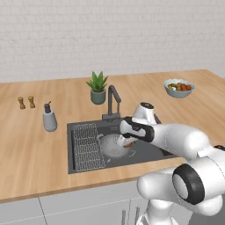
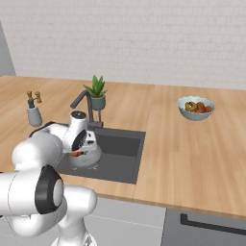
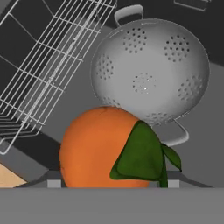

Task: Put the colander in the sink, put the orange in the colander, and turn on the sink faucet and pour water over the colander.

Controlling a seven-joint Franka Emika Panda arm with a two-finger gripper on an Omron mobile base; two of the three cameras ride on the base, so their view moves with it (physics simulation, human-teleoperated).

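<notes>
Left base view, colander [image 1: 113, 145] lying in sink [image 1: 145, 151] beside wire rack [image 1: 87, 146], jaws clasping orange [image 1: 128, 141] over colander's rim, right base view, orange [image 2: 77, 154] held above colander [image 2: 89, 158] in front of faucet [image 2: 82, 102], hand view, leafy orange [image 3: 103, 148] gripped close, colander [image 3: 151, 70] below beyond.

White glossy arm [image 1: 176, 140], rounded fat links, smooth shells, no cables or screws visible. Dark grey/black ring bands at joints: big one at 5 o'clock in left base view, another on the forearm near the wrist. Round dark cap on top of the wrist housing. Same white links and black joint ring at 7 o'clock in right base view. End effector [image 1: 127, 141] white body, small dark details, blurry.
</notes>
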